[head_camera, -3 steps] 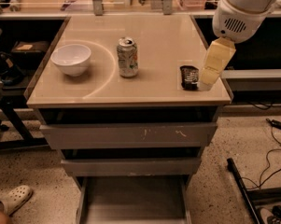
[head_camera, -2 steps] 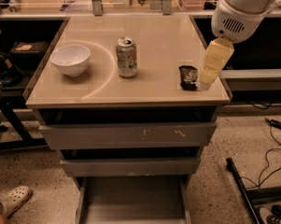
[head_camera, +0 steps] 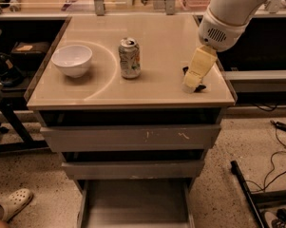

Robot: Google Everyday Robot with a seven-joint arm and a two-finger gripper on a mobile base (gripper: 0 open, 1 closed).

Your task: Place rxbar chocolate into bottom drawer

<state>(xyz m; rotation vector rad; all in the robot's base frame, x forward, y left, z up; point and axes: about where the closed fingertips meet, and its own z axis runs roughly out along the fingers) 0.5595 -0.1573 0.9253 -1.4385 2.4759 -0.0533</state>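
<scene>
The rxbar chocolate (head_camera: 200, 87) lies near the right front corner of the tan tabletop (head_camera: 152, 37). Only dark slivers of its wrapper show beside the gripper. My gripper (head_camera: 193, 81), cream-coloured on a white arm, hangs tilted directly over the bar and covers most of it. I cannot tell whether it touches the bar. The bottom drawer (head_camera: 133, 203) is pulled out below the cabinet, and its flat grey floor has nothing on it.
A silver soda can (head_camera: 129, 57) stands mid-table and a white bowl (head_camera: 72, 60) sits at the left. The two upper drawers (head_camera: 133, 137) are pushed in. A sandal (head_camera: 12, 204) lies on the floor at the left. Cables and a black stand leg (head_camera: 247, 189) lie at the right.
The gripper has come down and slightly left over the bar's spot, so it now covers most of the bar, which showed beside it before. The can, bowl and drawers have not moved.
</scene>
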